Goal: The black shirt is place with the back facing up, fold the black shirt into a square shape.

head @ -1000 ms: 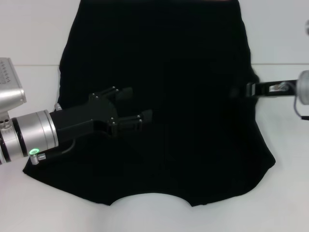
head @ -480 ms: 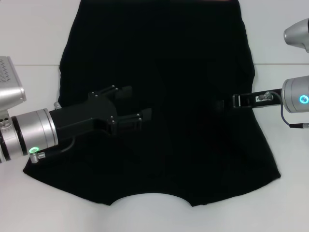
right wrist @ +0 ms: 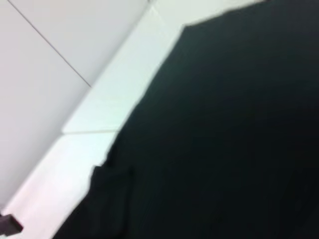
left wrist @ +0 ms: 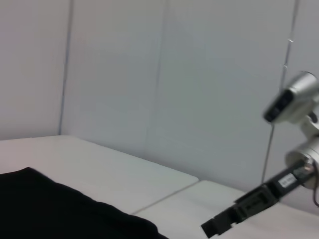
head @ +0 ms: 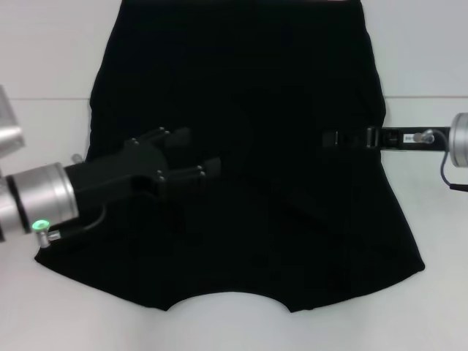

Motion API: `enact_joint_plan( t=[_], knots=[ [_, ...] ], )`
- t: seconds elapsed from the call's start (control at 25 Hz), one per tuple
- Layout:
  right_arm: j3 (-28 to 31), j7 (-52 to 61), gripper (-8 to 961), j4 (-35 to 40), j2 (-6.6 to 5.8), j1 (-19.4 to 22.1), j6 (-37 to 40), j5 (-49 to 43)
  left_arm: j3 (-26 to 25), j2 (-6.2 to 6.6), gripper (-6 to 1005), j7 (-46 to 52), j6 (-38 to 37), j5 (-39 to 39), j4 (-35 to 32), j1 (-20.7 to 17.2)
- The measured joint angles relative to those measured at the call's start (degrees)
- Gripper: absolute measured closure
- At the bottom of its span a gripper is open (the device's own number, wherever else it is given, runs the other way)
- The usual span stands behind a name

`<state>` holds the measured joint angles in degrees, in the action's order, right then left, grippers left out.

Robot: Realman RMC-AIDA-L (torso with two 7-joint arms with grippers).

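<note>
Over the black shirt, both grippers.

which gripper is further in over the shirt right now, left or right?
The left gripper: it sits well inside the black shirt, fingers spread, near the middle. The right gripper only reaches in a little past the shirt's right edge.

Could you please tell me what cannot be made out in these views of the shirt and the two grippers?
- Head view: the black shirt is cut off by the top edge, so its far end is unseen.
- Head view: the right gripper is black against black cloth; open or shut cannot be told.
- Right wrist view: blurred; that arm's own fingers are not shown.
</note>
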<state>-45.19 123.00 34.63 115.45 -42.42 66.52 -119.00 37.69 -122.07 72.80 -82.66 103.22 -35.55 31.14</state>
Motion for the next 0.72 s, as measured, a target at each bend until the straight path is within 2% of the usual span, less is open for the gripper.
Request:
enact_joint_plan(
  t=[0.12, 0.24, 0.44, 0.72],
  knots=[
    [0.0, -5.4, 467, -0.3, 0.37, 2.0, 1.3, 5.0, -2.3, 0.64, 108, 3.9, -2.5, 0.4, -1.0, -1.1],
    [0.0, -11.1, 215, -0.6, 1.56, 3.6, 2.3, 8.4, -5.1, 1.20, 108, 9.2, -5.7, 1.0, -3.8, -3.7],
    [-0.2, -15.5, 161, -1.5, 3.02, 3.4, 1.2, 9.3, -10.0, 1.17, 109, 14.2, -8.3, 5.8, -9.7, -8.1],
    [-0.2, -15.7, 96, -2.1, 3.40, 1.6, -0.7, 9.4, -21.0, 1.23, 109, 16.5, -10.7, 15.6, -14.1, -11.7]
  ],
)
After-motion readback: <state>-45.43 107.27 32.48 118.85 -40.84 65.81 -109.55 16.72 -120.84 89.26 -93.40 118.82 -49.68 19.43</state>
